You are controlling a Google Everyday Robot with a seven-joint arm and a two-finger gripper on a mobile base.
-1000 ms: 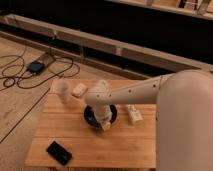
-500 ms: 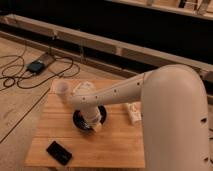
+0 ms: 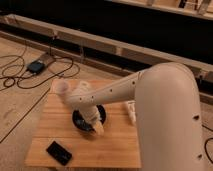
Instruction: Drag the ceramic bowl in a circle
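The black ceramic bowl sits near the middle of the wooden table, partly covered by my white arm. Only its left rim and part of its right rim show, and its inside is partly hidden. My gripper reaches down onto the bowl's near right side, at or inside the rim. The arm stretches in from the right, across the table's back half.
A pale translucent cup stands at the table's back left, close to the arm. A flat black slab lies at the front left. A small white object lies right of the bowl. Cables and a dark box lie on the floor at left.
The arm has swung left and toward the table's front. The bowl has slid left and slightly forward with the gripper. Cup and slab have not moved.
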